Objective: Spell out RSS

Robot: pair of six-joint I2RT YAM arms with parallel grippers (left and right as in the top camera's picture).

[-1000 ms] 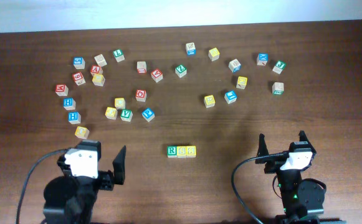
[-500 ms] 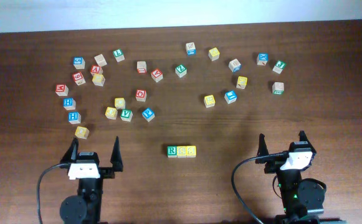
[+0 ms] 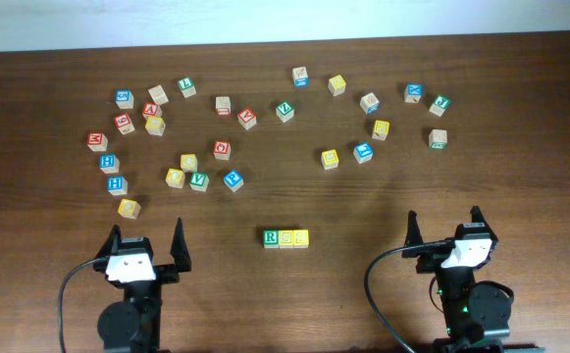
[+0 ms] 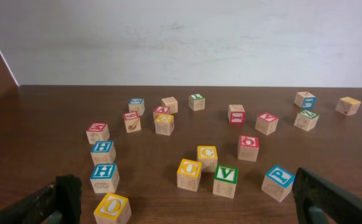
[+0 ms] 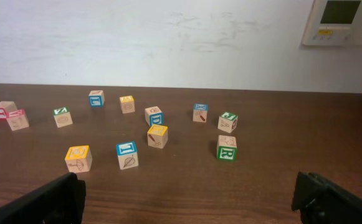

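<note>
RSS row (image 3: 285, 238), item one: you find it on the desk (image 3: 363, 211), between your two hands and a little ahead of them.

- Left hand (image 3: 148, 230): fingers spread wide apart, nothing between them, at the near edge of the desk.
- Right hand (image 3: 443, 216): fingers also wide apart and holding nothing, at the near edge on the other side.
- Row, in detail: a green R cube (image 3: 271, 238) on the left end, then two yellow cubes (image 3: 294, 237), all three touching side by side. The yellow letters are too small for you to read. Neither hand touches the row.
- Yellow O cube (image 3: 129, 208): the loose cube nearest your left hand, just ahead of it.
- Two blue H cubes (image 3: 113, 173): beyond the O cube, one behind the other.
- Remaining loose cubes (image 3: 285, 111): red, blue, green and yellow faces, scattered across the far half of the desk, well apart from the row.
- White wall (image 3: 265, 20): behind the desk's far edge.
</note>
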